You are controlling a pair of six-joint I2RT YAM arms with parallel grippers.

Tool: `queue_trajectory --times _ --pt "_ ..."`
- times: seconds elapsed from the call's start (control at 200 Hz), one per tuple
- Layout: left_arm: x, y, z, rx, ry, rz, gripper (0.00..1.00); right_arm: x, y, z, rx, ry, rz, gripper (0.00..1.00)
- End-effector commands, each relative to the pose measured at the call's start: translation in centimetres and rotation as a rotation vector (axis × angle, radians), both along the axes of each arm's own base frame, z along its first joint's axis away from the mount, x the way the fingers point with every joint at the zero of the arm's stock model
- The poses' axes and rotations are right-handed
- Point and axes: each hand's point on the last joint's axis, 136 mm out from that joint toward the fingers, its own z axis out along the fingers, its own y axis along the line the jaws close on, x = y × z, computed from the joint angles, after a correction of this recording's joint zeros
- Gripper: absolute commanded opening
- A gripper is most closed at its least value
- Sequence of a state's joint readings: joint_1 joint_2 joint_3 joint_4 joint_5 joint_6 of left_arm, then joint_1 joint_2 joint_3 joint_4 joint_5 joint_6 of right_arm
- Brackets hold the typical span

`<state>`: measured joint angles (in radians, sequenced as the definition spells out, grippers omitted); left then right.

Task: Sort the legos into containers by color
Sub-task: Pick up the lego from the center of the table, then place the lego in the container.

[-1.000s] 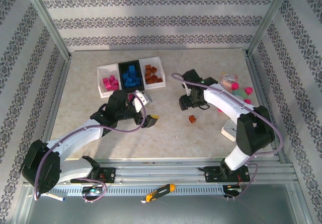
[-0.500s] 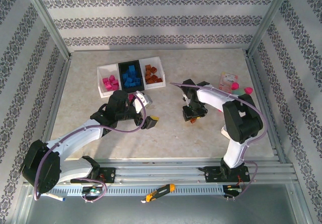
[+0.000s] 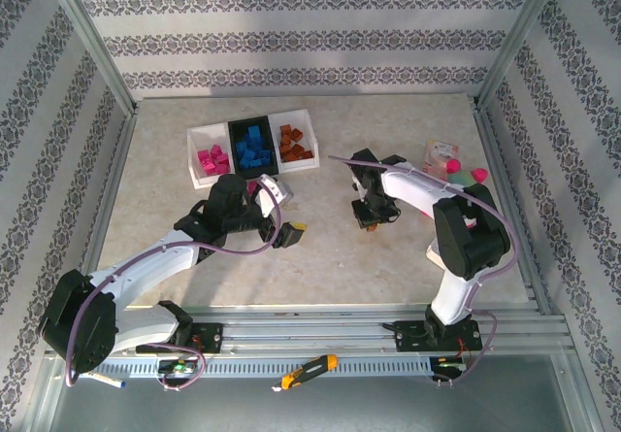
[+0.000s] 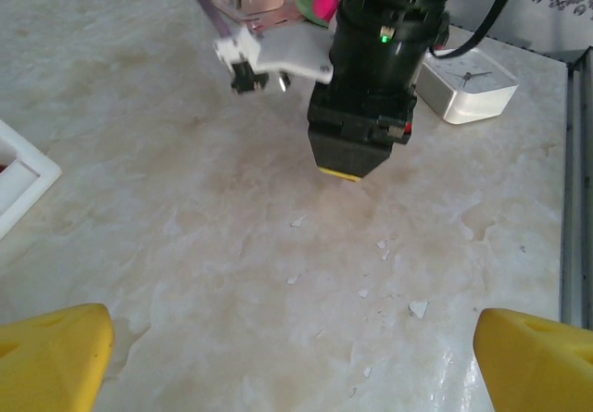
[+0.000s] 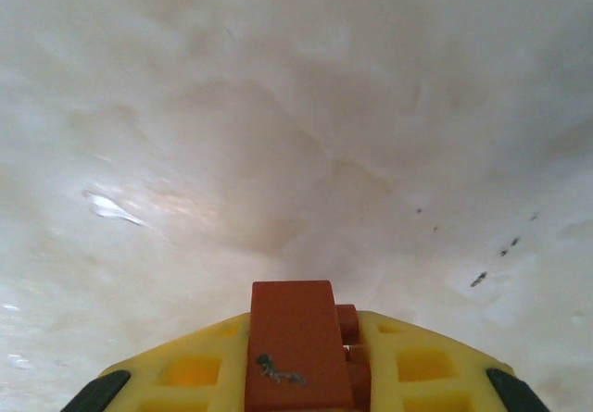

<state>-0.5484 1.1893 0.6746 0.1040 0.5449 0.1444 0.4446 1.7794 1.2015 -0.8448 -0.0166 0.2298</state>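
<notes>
Your right gripper (image 5: 301,368) is clamped on a brown-orange lego (image 5: 298,347), low over the table (image 3: 320,267), right of centre, so the pick looks made. Next, lift it and carry it far-left to the right-hand white tray (image 3: 303,163) with the brown bricks (image 3: 294,141). Your left gripper (image 3: 288,214) hangs wide open, empty.

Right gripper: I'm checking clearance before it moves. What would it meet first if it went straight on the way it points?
The bare tabletop. The right gripper points down at it, and the brown brick in its fingers would likely touch first; the gap is unclear.
</notes>
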Motion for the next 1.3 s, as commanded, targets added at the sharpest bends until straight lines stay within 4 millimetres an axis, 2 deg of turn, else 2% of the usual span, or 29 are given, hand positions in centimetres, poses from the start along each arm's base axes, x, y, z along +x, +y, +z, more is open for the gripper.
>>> queue_trajectory --times 0.0,0.16,0.405,0.63,0.859,0.919,0.979,1.014,1.079,1.139,1.294 --pt "0.2 0.7 1.1 -0.028 -0.032 0.053 0.99 3.9 3.5 4.5 0.099 -0.183 0.0 0.18" --pt "0.5 1.9 1.3 -0.05 -0.058 0.142 0.99 8.5 8.5 8.1 0.203 -0.354 0.013 0.18" --pt "0.7 3.3 1.6 -0.079 -0.071 0.231 0.99 14.5 14.7 11.5 0.306 -0.544 0.058 0.18" --pt "0.0 4.2 1.0 -0.067 -0.072 0.259 0.99 20.8 18.2 11.2 0.333 -0.643 0.034 0.18" --pt "0.3 5.5 1.1 -0.078 -0.056 0.344 0.99 25.7 18.8 10.0 0.337 -0.682 -0.027 0.2" --pt "0.6 5.9 1.0 -0.09 -0.033 0.389 0.99 26.4 19.0 9.7 0.324 -0.682 -0.014 0.23" --pt "1.3 6.9 0.7 -0.089 0.013 0.475 0.99 26.7 19.0 9.8 0.317 -0.679 -0.007 0.36" --pt "1.7 7.6 0.3 -0.079 0.049 0.541 0.99 26.9 18.9 10.6 0.323 -0.689 -0.006 0.44" --pt "2.8 9.9 -0.5 -0.058 0.143 0.734 0.99 26.8 18.7 11.7 0.328 -0.705 0.001 0.54" --pt "3.3 11.7 -1.3 -0.01 0.204 0.867 0.99 26.3 18.5 12.9 0.331 -0.719 0.011 0.62" --pt "4.2 13.2 -2.1 0.079 0.265 0.992 0.99 23.8 17.2 15.5 0.337 -0.735 0.046 0.72"
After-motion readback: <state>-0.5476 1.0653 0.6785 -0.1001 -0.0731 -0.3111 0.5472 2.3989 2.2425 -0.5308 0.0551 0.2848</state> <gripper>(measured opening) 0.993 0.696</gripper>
